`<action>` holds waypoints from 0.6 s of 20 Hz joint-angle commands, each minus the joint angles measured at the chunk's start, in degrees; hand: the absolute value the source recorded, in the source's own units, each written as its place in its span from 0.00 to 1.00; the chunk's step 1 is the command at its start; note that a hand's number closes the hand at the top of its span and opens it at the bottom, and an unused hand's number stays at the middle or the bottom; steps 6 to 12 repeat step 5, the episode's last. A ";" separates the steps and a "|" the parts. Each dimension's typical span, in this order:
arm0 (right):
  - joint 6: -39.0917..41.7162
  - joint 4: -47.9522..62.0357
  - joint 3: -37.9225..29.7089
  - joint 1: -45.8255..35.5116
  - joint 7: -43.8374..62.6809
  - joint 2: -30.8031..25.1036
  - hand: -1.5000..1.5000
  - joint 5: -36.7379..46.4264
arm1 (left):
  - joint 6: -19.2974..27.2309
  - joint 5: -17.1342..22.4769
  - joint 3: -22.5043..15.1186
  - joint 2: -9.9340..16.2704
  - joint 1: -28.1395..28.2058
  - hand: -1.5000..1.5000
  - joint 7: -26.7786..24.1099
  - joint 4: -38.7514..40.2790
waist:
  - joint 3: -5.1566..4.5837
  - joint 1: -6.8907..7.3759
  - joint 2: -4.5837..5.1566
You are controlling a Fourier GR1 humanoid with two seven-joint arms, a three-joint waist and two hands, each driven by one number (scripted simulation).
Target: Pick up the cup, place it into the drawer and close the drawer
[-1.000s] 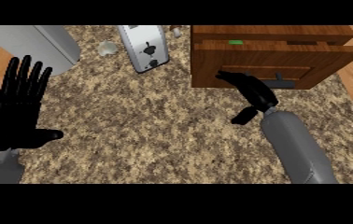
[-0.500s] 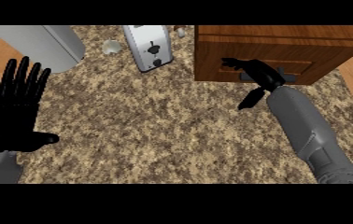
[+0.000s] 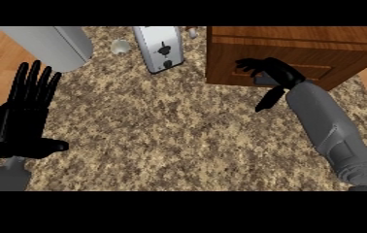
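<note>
The wooden drawer unit (image 3: 287, 45) stands at the back right of the counter, and its drawer front (image 3: 315, 69) sits flush with the cabinet. My right hand (image 3: 271, 72) is open, its spread fingers resting against the drawer front near the left end. No cup shows anywhere in the head view. My left hand (image 3: 28, 111) rests open at the left edge, fingers up, touching nothing.
A silver toaster (image 3: 159, 47) lies at the back centre, with a small round glass object (image 3: 120, 45) to its left. A large grey cylinder (image 3: 56, 45) fills the back left corner. Speckled counter top (image 3: 165, 130) stretches between my arms.
The drawer, pulled out one second ago with a small green thing inside, has slid in under my right hand's push and now sits flush. The left hand has stayed put.
</note>
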 commanded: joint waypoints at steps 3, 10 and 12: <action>-1.47 4.38 -1.34 -4.27 3.93 -4.82 0.00 0.61 | -0.13 0.13 1.37 0.05 -0.96 0.00 0.00 0.96 | 0.40 0.81 1.59; 0.42 4.59 -1.89 -6.40 4.61 -6.14 0.00 0.03 | -0.05 -1.60 -0.87 -1.55 -0.36 0.00 -0.76 0.93 | 0.40 1.18 1.77; 0.42 4.59 -1.89 -6.40 4.61 -6.14 0.00 0.03 | -0.05 -1.60 -0.87 -1.55 -0.36 0.00 -0.76 0.93 | 0.40 1.18 1.77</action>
